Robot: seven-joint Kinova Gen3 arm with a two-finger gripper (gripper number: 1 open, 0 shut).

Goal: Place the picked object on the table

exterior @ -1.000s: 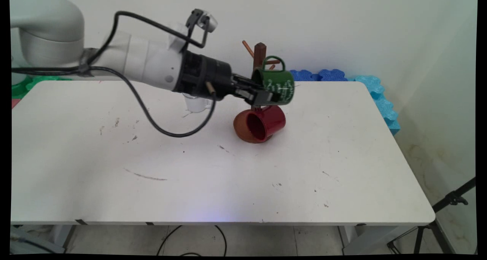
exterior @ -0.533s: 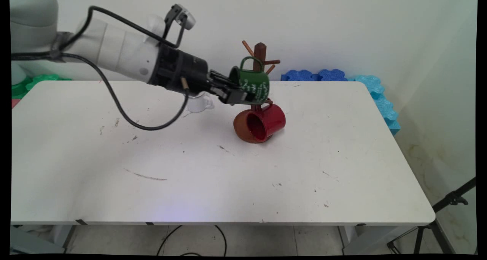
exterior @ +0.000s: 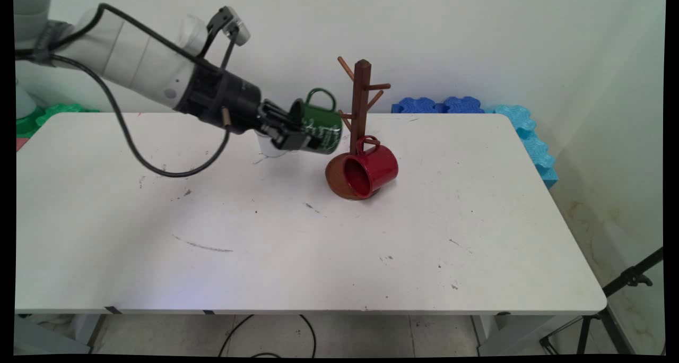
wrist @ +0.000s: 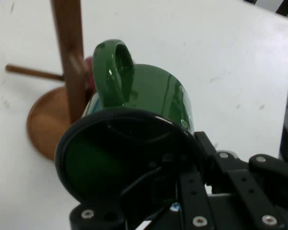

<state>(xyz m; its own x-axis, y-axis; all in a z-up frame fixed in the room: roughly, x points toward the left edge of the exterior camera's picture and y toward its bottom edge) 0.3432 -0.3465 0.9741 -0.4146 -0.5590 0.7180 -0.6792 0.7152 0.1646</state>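
Gripping the green mug by its rim, the tool carries it on its side above the worktop, mouth toward the wrist and handle up. Its long axis runs straight out from the tool, one finger inside the mouth, the other outside the wall. Just beyond the mug's base, apart from it, stands the wooden rack, its post upright and pegs angled up. A red mug hangs on a low peg there, beyond and below the tool. A white cup sits right behind the tool, partly hidden.
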